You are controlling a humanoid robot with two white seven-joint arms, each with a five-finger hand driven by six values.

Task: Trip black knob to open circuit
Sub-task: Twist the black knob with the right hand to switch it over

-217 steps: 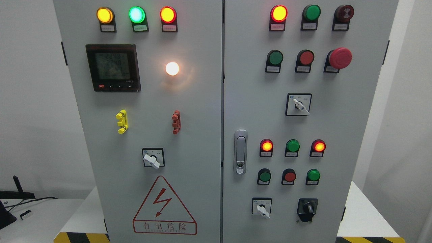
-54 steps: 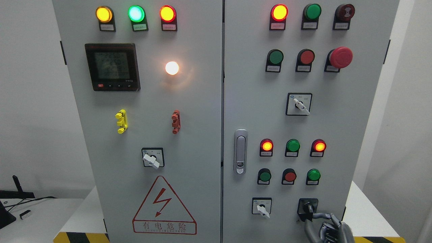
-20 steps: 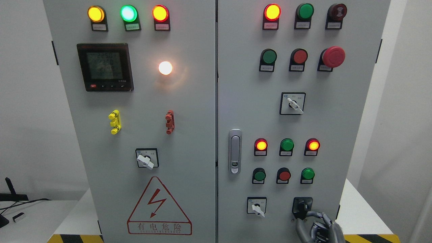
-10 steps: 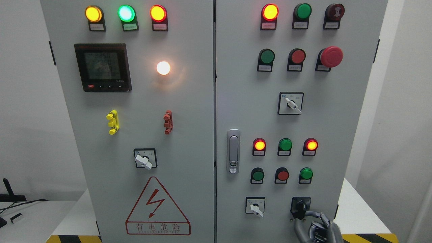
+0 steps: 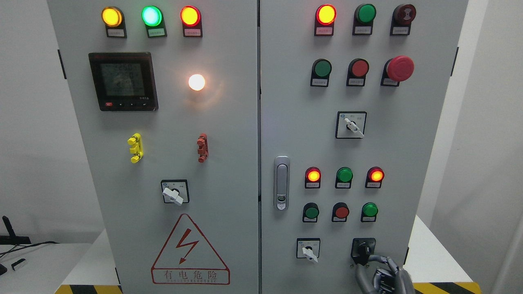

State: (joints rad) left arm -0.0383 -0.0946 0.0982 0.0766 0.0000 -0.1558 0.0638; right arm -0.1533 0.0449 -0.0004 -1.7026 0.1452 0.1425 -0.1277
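Low right, robot hand pinching black knob

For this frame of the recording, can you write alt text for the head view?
The robot's right hand reaches up from the bottom edge and grips the black knob at the lower right of a grey electrical cabinet. Several red, amber and green indicator lamps are lit on its two doors.
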